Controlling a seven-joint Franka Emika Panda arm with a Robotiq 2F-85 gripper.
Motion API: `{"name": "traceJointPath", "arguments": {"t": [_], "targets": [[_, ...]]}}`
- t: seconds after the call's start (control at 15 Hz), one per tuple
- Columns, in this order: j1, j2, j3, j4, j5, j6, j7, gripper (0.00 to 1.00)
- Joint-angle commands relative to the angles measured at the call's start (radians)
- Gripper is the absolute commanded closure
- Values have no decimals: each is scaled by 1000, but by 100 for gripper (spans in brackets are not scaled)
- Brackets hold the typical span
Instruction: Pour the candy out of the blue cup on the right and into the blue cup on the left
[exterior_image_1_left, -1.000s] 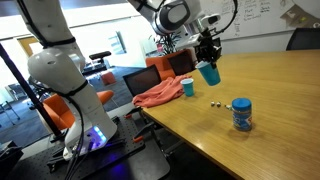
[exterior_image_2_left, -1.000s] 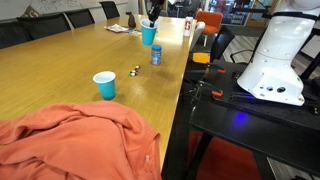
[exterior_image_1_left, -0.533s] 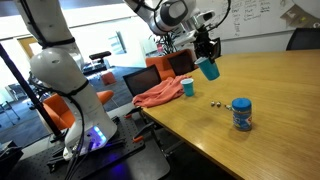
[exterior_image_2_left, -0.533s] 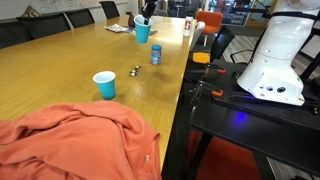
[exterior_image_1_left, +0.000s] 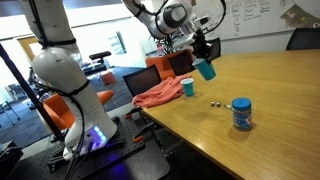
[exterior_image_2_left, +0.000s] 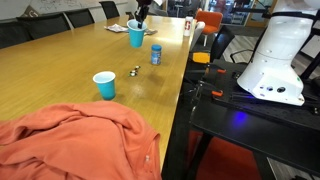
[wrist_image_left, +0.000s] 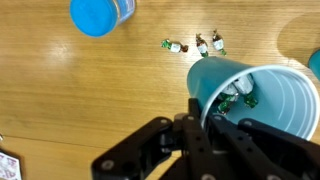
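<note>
My gripper (exterior_image_1_left: 204, 52) is shut on the rim of a blue cup (exterior_image_1_left: 205, 69) and holds it tilted above the wooden table; it also shows in the exterior view (exterior_image_2_left: 136, 36). In the wrist view the held cup (wrist_image_left: 262, 100) has several green-wrapped candies (wrist_image_left: 240, 96) inside, and my jaws (wrist_image_left: 205, 118) pinch its wall. A second blue cup (exterior_image_1_left: 188, 87) stands upright on the table, also seen in the exterior view (exterior_image_2_left: 104, 85). A few loose candies (exterior_image_1_left: 214, 101) lie on the table between them; they show in the wrist view (wrist_image_left: 195, 45) too.
A blue-lidded jar (exterior_image_1_left: 241, 113) stands on the table near the candies, seen in the exterior view (exterior_image_2_left: 155, 54) and wrist view (wrist_image_left: 100, 14). An orange cloth (exterior_image_1_left: 158, 95) lies at the table edge beside the standing cup. Office chairs stand beyond the table.
My gripper has carried the held cup a short way sideways over the table, away from the jar. The standing cup, candies and jar have not moved.
</note>
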Motion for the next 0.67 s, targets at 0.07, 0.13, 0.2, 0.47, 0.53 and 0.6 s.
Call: {"name": "traceJointPath", "arguments": {"t": [0.07, 0.13, 0.2, 0.47, 0.53, 0.6], "targets": [[136, 74, -19, 118, -188, -55, 187, 99], [162, 90, -15, 138, -211, -67, 213, 99], [188, 103, -14, 156, -234, -81, 234, 99], [289, 148, -23, 215, -365, -159, 319, 99], [308, 156, -22, 224, -410, -185, 347, 99], [330, 166, -24, 238, -469, -214, 385, 99]]}}
